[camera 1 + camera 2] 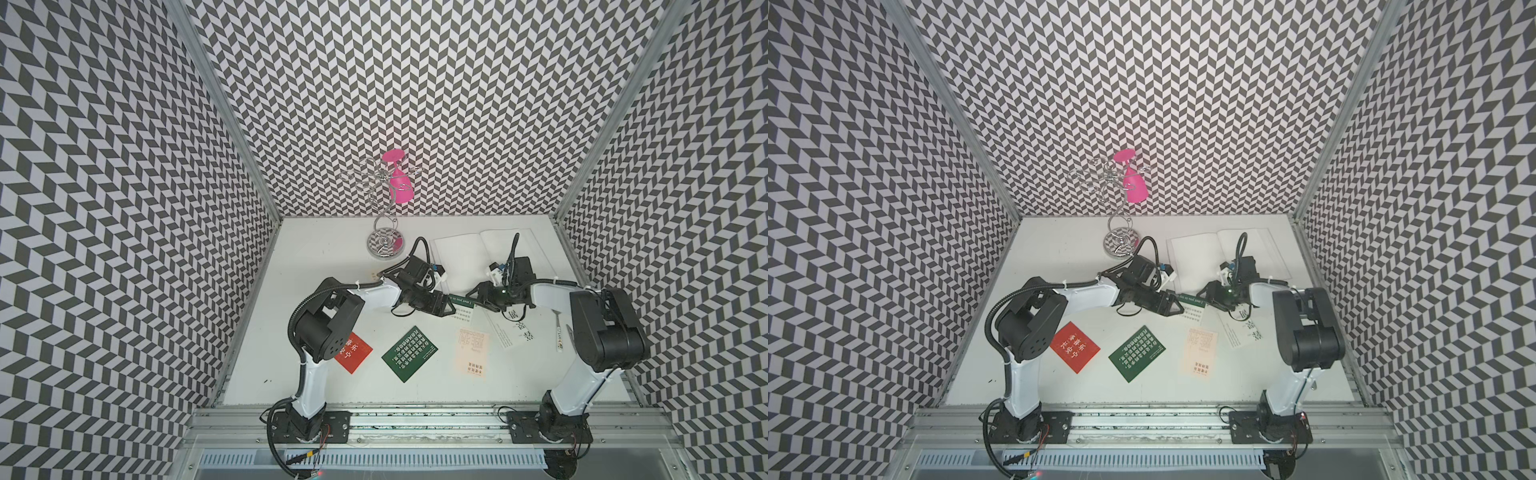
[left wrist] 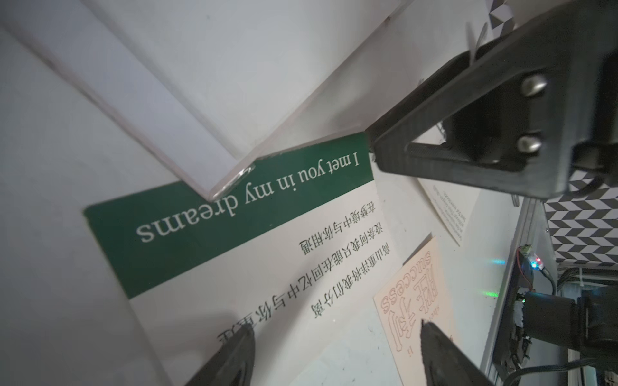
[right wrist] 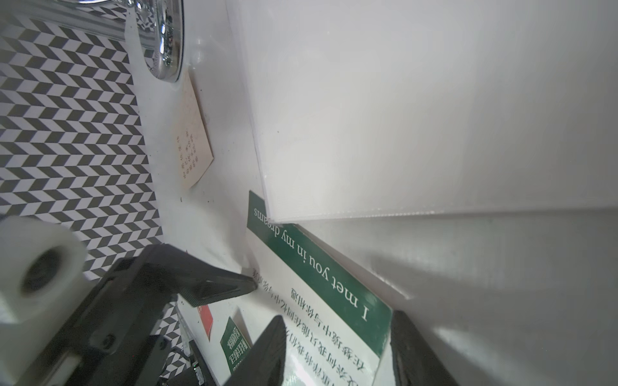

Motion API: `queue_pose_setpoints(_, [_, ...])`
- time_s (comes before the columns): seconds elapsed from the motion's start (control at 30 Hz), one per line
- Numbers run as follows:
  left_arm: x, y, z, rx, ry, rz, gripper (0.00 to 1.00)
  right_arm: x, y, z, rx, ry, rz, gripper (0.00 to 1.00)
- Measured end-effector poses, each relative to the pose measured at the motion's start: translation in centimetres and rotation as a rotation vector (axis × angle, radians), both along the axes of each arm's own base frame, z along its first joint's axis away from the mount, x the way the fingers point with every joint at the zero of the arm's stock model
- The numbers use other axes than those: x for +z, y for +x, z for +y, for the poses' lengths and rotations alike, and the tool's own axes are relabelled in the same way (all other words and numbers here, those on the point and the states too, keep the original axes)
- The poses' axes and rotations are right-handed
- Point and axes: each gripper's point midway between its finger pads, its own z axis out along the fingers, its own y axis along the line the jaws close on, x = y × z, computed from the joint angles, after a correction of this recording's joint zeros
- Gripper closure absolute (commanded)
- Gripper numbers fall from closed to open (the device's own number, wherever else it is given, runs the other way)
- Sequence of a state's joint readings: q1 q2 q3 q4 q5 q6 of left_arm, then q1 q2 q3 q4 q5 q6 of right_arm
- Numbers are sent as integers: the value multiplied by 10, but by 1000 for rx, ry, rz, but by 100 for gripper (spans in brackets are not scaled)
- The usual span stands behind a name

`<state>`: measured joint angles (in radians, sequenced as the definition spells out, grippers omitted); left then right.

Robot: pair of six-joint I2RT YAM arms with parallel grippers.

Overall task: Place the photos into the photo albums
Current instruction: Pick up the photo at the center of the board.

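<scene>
I see the photo album [image 1: 457, 253] lying open at the far right of the bench [image 1: 332, 257], and its pages are white. The card with the green band [image 2: 234, 214] lies flat at the near left corner of the album, and that corner covers a small part of the green band. The left tool [image 2: 334, 324] hangs over the white end of this card with its jaws wide apart, holding nothing. The right tool [image 3: 337, 315] is at the green end, also with jaws apart, and the corner of the card is between its fingers. I cannot tell if a finger presses on it. Nearer to me the red card [image 1: 353, 353], the dark green card [image 1: 410, 353], the peach card [image 1: 471, 353] and the white card with black characters [image 1: 509, 332] lie apart from each other on the bench. A cream card [image 3: 194, 133] lies beside the base of the chrome stand [image 1: 385, 245].
</scene>
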<state>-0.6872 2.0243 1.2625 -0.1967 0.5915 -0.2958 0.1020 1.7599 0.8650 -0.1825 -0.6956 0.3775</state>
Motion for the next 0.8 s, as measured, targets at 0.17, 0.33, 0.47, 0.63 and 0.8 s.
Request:
queue_pose_setpoints(0.17, [-1,4,2,-2,6,1,23,0,-1,3,0,23,-7,52])
queue_pose_setpoints(0.33, [-2,5,5,6,2,10,25,2,-3,6,2,58,-15,44])
queue_pose_setpoints(0.47, [-2,7,10,22,-20,25,25,3,-6,9,2,81,-18,46])
queue_pose_setpoints(0.63, [-2,4,19,36,-34,49,25,0,-17,14,8,115,10,59])
queue_pose_setpoints(0.8, [-1,3,19,48,-60,71,26,-2,-30,25,38,147,31,74])
